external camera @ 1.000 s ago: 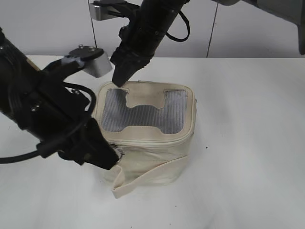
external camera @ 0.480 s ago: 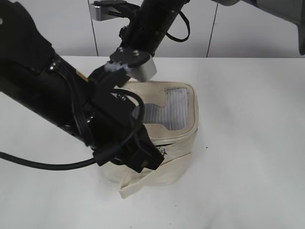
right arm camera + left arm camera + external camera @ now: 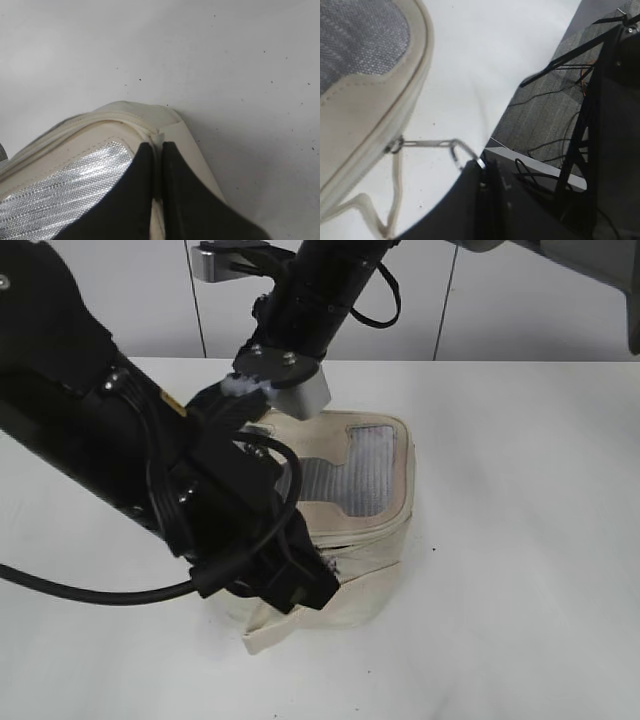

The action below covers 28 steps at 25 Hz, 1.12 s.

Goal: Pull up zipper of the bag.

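The cream bag stands mid-table, its grey mesh window partly covered by my left arm. The zipper track runs under the lid rim. In the left wrist view a silver slider sits at the lid's edge, and its linked ring pull stretches to my left gripper, which is shut on it. That gripper sits at the bag's front. My right gripper is shut on the lid rim at the back left corner. The loose strap hangs in front.
The white table spreads around the bag, with a pale wall behind. The left wrist view shows the table's edge, and beyond it the floor with cables and a black frame.
My left arm has swung right along the bag's front, taking the slider from the front left corner toward the middle. It now covers the left half of the lid. The right gripper stays put.
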Tool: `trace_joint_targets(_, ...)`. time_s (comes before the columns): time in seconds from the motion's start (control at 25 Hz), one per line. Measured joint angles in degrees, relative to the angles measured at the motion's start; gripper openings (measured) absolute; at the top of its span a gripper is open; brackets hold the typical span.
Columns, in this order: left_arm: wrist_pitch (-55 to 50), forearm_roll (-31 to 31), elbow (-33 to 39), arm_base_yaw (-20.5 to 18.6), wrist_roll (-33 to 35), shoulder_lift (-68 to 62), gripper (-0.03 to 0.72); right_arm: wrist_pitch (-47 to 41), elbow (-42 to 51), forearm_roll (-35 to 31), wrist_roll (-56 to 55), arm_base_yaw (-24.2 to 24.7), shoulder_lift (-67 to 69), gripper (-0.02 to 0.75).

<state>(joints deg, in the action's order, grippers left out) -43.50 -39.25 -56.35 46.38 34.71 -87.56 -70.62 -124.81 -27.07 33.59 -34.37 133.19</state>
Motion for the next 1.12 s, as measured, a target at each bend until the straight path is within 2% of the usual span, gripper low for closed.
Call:
trace_joint_targets(0.12,-2.01,0.21,0.0,0.24,-1.34,0.67,0.134,0.0,0.0,0.12,-0.79,0.0,-0.01,0.073)
trace_joint_targets(0.28,-2.21,4.51,0.0,0.35,-5.15,4.36,0.323,0.33,0.0,0.8,-1.18,0.31,-1.22,0.29)
trace_joint_targets(0.36,-2.09,7.8,0.0,0.35,-7.26,6.98,0.37,0.4,0.0,0.99,-1.64,0.31,-2.22,0.386)
trace_joint_targets(0.44,-1.96,11.86,0.0,0.35,-9.53,9.37,0.385,0.46,0.0,2.4,-2.52,0.31,-3.23,0.433)
trace_joint_targets(0.68,1.34,19.47,0.0,-2.3,-12.53,13.25,0.393,0.46,0.0,11.02,-8.27,2.06,-6.28,0.46)
trace_joint_targets(0.88,8.03,20.5,-0.74,-7.68,-12.57,12.62,0.393,0.5,0.13,11.82,-10.99,6.56,-8.83,0.454)
trace_joint_targets(1.12,9.15,20.75,-9.01,-12.6,-12.57,4.84,0.393,0.67,7.66,11.87,-11.49,12.25,-14.2,0.4)
